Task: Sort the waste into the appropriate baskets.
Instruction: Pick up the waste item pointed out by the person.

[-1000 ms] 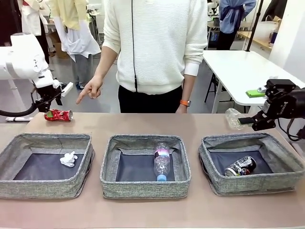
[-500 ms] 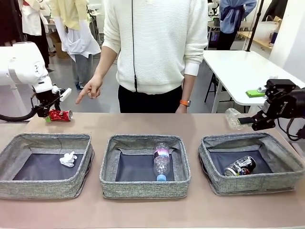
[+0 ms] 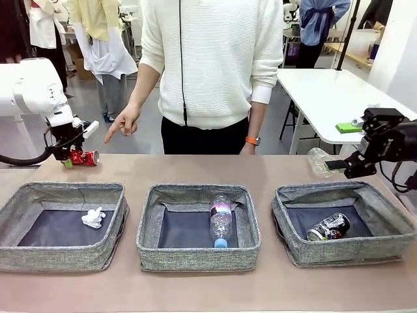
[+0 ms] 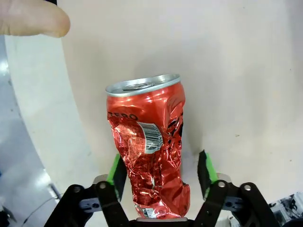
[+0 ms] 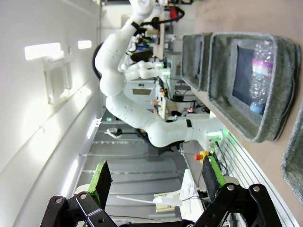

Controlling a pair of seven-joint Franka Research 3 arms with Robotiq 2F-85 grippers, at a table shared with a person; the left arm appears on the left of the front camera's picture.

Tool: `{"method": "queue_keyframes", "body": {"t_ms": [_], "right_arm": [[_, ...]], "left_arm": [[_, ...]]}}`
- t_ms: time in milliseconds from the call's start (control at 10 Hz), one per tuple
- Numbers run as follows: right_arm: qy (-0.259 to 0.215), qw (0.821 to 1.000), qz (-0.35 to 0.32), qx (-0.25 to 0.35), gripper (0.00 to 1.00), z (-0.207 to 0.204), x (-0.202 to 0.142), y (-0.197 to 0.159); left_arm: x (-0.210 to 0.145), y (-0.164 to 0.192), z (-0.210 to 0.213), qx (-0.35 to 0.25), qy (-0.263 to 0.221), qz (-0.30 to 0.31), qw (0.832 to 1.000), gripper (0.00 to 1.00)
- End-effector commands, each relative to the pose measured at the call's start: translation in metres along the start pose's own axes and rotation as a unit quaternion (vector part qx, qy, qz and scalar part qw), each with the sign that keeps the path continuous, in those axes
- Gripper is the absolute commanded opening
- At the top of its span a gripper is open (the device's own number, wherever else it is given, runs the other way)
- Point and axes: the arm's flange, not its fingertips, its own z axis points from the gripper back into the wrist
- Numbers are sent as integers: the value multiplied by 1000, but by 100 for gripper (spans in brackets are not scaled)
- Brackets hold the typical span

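Looking along the left gripper (image 4: 162, 171), the left wrist view gives detail that the front view lacks. The crushed red aluminium can (image 4: 147, 151) is seen lying between the two green pads (image 4: 117, 171), its silver top turned toward the top of the frame. One pad is set against the crumpled metal and a thin dark gap is left at the other, so a firm pinch cannot be confirmed. A blurred fingertip (image 4: 31, 18) is cut off at the upper left corner.

In the front view that can is reduced to a small red patch at the far left of the brown tabletop (image 3: 195, 168), partly covered by the gripper. The person's pointing hand (image 3: 124, 122) is shown above and to the right of it.

The right gripper (image 5: 156, 176) is shown in its wrist view with fingers spread wide and nothing between them. Crumpled clear plastic (image 3: 318, 162) is made out in the front view just beside its tips; contact cannot be judged.

Three grey woven fabric baskets are lined across the lower frame:
- The left basket (image 3: 65, 189) holds a white tissue wad (image 3: 94, 217).
- The middle basket (image 3: 195, 190) holds a clear bottle with purple label and blue cap (image 3: 221, 222).
- The right basket (image 3: 339, 189) holds a crushed black-silver can (image 3: 328, 227).
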Motion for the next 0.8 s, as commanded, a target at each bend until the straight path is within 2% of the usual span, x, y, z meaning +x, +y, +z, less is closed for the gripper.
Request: {"method": "queue_keyframes", "body": {"t_ms": [0,100,200,700], "right_arm": [[3,1000,9,6,100,1,0,2],[3,1000,9,6,100,1,0,2],[3,1000,9,6,100,1,0,2],[3,1000,9,6,100,1,0,2]], "left_arm": [[4,2,4,0,0,2,1000,37],[6,2,4,0,0,4,1000,30],[5,1,4,-1,5,3,1000,0],[7,-1,8,-16,-8,18,1000,0]]}}
